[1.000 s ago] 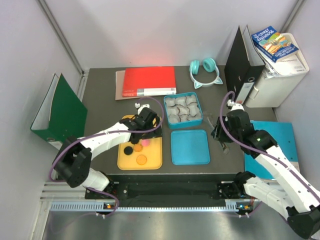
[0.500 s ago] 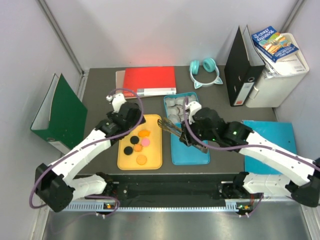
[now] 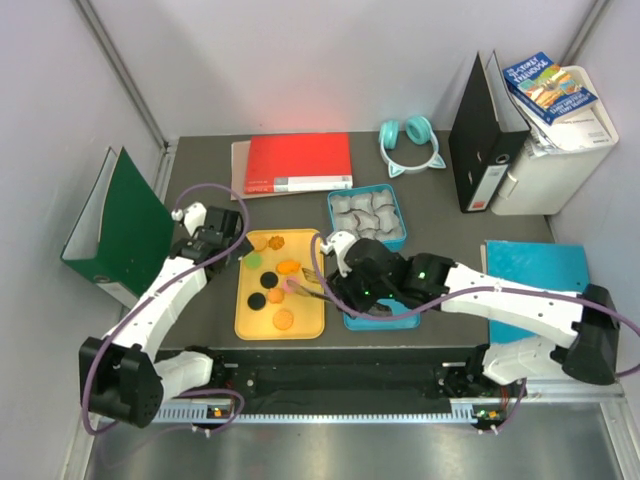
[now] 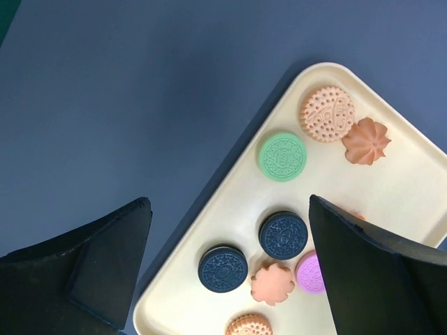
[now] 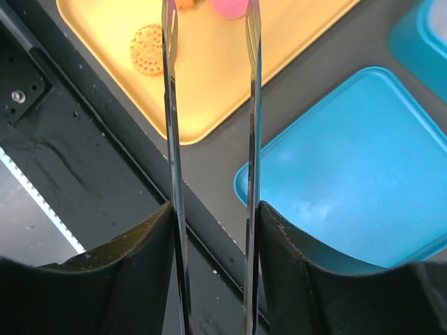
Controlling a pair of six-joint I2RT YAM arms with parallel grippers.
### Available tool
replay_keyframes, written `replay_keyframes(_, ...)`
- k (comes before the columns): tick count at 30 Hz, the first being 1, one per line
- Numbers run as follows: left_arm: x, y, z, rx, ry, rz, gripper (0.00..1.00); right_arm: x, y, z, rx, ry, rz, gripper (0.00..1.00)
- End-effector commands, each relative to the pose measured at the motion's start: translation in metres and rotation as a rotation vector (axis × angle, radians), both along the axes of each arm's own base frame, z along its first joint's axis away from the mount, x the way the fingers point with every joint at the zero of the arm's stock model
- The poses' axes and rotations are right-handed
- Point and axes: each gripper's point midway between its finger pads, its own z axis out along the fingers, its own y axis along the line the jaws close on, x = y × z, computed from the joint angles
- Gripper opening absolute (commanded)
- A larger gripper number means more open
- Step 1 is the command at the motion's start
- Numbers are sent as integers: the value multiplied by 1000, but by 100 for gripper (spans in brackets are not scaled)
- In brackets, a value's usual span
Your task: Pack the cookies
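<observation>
Right gripper [image 3: 300, 287] – its long metal tong blades parted, nothing between them – reaches for a round pink cookie [image 3: 291, 285] on the yellow plastic tray [image 3: 310, 325], needing to straddle then squeeze it; left gripper [image 4: 223, 272] hovers wide open.

Two white arms with black joints are sitting on black bases. Purple cables are looping along both. The right gripper [image 3: 345, 299] is carrying long, thin, shiny metal tongs.

Lab test cell, grey partition walls [image 3: 300, 60], dark table [image 3: 440, 200], office props: binders [image 3: 125, 225], books [image 3: 548, 87], headphones [image 3: 410, 145]
</observation>
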Motion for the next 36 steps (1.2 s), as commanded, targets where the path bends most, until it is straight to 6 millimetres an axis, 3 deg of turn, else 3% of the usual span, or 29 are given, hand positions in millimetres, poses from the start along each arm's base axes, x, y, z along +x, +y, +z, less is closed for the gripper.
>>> replay_keyframes(1, -6, 10, -2, -21, 10, 28, 98, -3, 31, 19, 38, -68, 74, 49)
replay_keyframes(9, -19, 20, -14, -37, 40, 35, 98, -6, 60, 6, 13, -60, 120, 49)
replay_keyframes(17, -22, 16, -21, -62, 50, 30, 98, 1, 77, -7, -51, -91, 150, 49)
replay_keyframes(22, -23, 12, -29, -99, 61, 28, 98, 2, 83, -22, -97, -96, 164, 49)
replay_keyframes(36, -24, 12, -34, -115, 70, 25, 98, 5, 90, -37, -126, -104, 168, 48)
